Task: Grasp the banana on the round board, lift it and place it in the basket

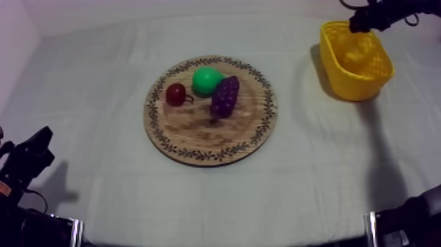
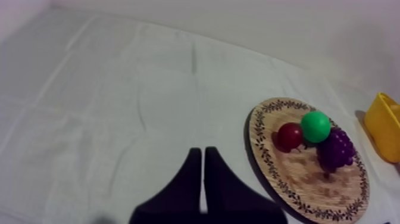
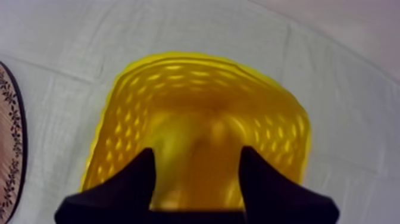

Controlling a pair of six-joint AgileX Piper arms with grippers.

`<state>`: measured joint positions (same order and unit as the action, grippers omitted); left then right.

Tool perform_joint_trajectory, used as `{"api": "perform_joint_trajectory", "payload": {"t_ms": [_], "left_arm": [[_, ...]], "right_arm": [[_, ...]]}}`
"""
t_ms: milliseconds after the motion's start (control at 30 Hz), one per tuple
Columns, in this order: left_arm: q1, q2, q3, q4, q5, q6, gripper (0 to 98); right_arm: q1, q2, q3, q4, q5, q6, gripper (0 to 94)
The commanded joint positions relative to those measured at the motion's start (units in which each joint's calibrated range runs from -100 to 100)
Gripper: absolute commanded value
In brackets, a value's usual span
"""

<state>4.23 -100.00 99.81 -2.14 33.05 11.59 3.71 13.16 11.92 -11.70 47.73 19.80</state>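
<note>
The banana (image 1: 354, 55) lies inside the yellow basket (image 1: 359, 87) at the far right of the table, a pale yellow shape against the weave. My right gripper (image 1: 358, 23) hangs just above the basket's far rim. In the right wrist view its fingers stand wide apart, open, right over the basket (image 3: 196, 62), with the blurred banana (image 3: 207, 132) below and nothing held between them. The round wooden board (image 1: 197, 134) sits mid-table. My left gripper (image 1: 36, 154) rests low at the left; in the left wrist view its fingers (image 2: 191, 179) lie together as a narrow wedge, shut on nothing.
On the board lie a small red fruit (image 1: 175, 94), a green ball (image 1: 207, 80) and purple grapes (image 1: 224, 96). The left wrist view has the board (image 2: 297, 176) and the basket (image 2: 384, 128) beyond it. Bare cloth separates board and basket.
</note>
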Motion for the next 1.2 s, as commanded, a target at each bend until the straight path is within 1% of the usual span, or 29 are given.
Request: {"api": "perform_joint_trajectory", "payload": {"t_ms": [0,167,400,567,633,767,833,933,1033,1167], "left_arm": [[0.0,0.0,0.0,-0.03,0.0,0.0,0.1],[0.0,0.0,0.0,-0.03,0.0,0.0,0.1],[0.0,0.0,0.0,-0.03,0.0,0.0,0.1],[0.0,0.0,0.0,-0.03,0.0,0.0,0.1],[0.0,0.0,0.0,-0.03,0.0,0.0,0.1],[0.0,0.0,0.0,-0.03,0.0,0.0,0.1],[0.0,0.0,0.0,-0.03,0.0,0.0,0.1],[0.0,0.0,0.0,-0.03,0.0,0.0,0.1],[0.0,0.0,0.0,-0.03,0.0,0.0,0.1],[0.0,0.0,0.0,-0.03,0.0,0.0,0.1]], "right_arm": [[0.1,-1.9,0.5,-0.4,0.8,-0.2,44.5],[0.3,-8.4,2.1,-0.5,2.6,-1.5,40.1],[-0.4,-18.7,3.6,2.6,5.2,-7.6,30.6],[-0.5,-27.1,8.2,3.6,4.8,-9.5,22.0],[-0.7,-31.5,11.1,4.6,4.1,-10.2,18.4],[-1.1,-41.7,19.3,7.1,0.4,-11.8,11.8],[-1.7,-46.2,22.6,9.0,-0.2,-13.5,8.5],[-2.0,-51.7,26.7,10.7,-0.2,-15.5,5.7],[-1.1,-56.5,32.0,11.0,-2.1,-16.4,4.2],[0.5,-62.2,39.2,9.8,-5.3,-15.8,2.8]]}}
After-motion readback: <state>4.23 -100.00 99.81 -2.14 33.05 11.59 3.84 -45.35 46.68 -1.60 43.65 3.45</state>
